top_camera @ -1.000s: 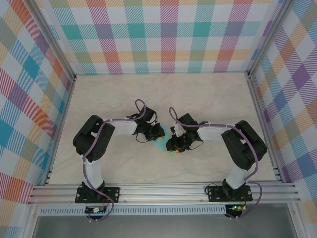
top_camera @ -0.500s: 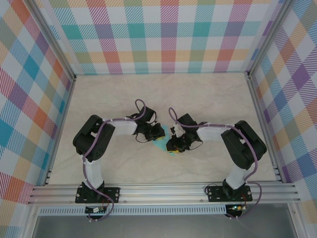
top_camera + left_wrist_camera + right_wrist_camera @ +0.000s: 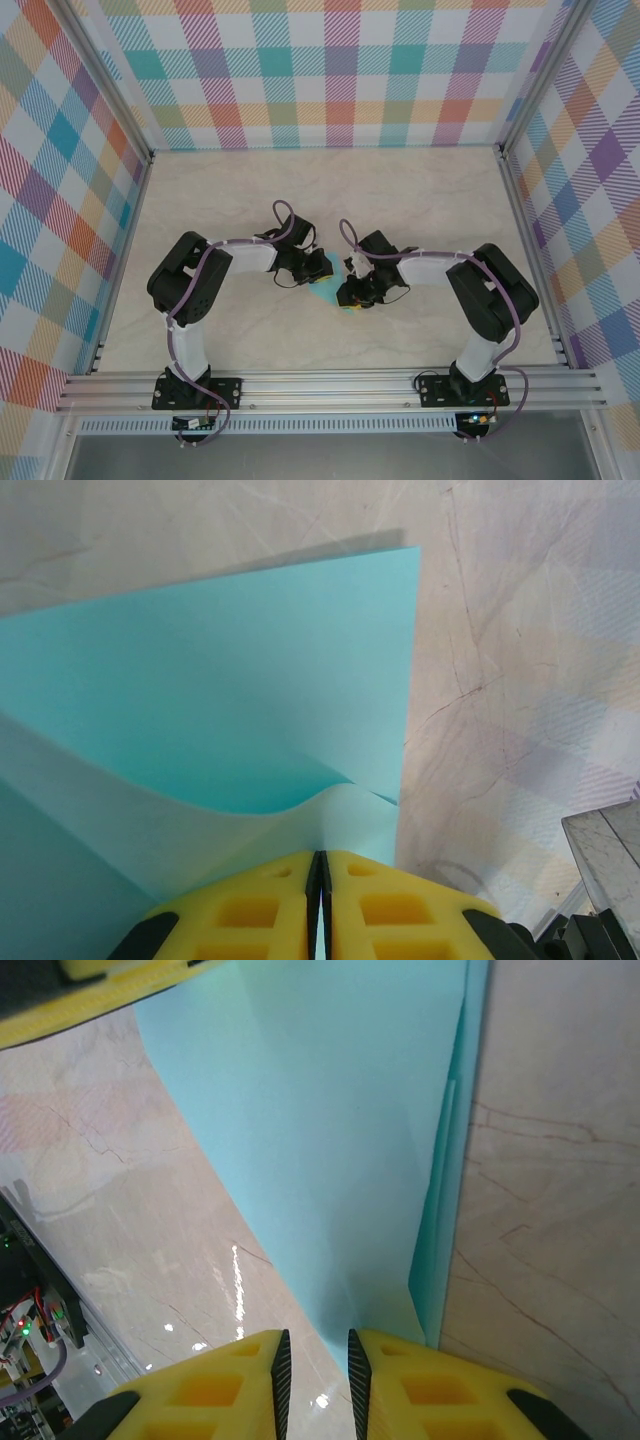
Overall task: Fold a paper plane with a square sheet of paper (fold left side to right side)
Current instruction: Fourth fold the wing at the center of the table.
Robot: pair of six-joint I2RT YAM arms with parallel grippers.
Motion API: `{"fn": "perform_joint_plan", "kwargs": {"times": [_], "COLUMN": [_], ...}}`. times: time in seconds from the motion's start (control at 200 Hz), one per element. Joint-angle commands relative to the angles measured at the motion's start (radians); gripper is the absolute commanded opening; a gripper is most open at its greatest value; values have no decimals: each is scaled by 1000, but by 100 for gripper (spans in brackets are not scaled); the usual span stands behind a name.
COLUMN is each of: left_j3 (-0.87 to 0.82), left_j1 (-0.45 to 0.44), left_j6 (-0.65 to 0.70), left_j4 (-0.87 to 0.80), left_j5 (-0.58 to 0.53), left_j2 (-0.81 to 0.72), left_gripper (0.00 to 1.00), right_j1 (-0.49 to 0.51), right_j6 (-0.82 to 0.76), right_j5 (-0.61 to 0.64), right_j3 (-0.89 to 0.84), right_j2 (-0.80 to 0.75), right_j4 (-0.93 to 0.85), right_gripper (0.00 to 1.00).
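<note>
The turquoise paper plane (image 3: 325,293) lies folded on the marble table between the two arms. In the left wrist view the paper (image 3: 220,680) has a top layer lifted into a curve, and my left gripper (image 3: 321,855) is shut on that layer's near edge. In the right wrist view the paper (image 3: 330,1110) narrows toward my right gripper (image 3: 318,1335), with a folded edge along its right side. That gripper's jaws stand a narrow gap apart, with the paper's tip at the gap by the right finger. A yellow finger of the left gripper (image 3: 110,985) shows at the top left.
Plaid walls enclose the marble table (image 3: 420,200) on three sides. An aluminium rail (image 3: 330,385) carrying both arm bases runs along the near edge. Both arms bend inward and their wrists nearly meet at the middle of the table.
The right gripper has edged slightly left toward the paper and its jaws have narrowed a little. The left gripper has kept its hold and its place.
</note>
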Motion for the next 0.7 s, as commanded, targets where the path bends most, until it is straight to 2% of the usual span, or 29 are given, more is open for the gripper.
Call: {"fn": "perform_joint_plan", "kwargs": {"times": [0.0,0.605,0.695], "left_j3": [-26,-23,-22], "left_j1": [-9,-7,-7], "left_j6": [23,26,26], "left_j4": [-119,-125,-123], "left_j5": [-69,-73,-68], "left_j2": [6,14,11], "left_gripper": [13,12,12], "right_j1": [11,23,22], "right_j6": [-27,-30,-14], "right_j5": [36,52,43], "right_j3": [-58,-144,-131], "right_j2": [-6,-105,-177], "right_j4": [-157,-242,-241], "right_gripper": [24,24,24]}}
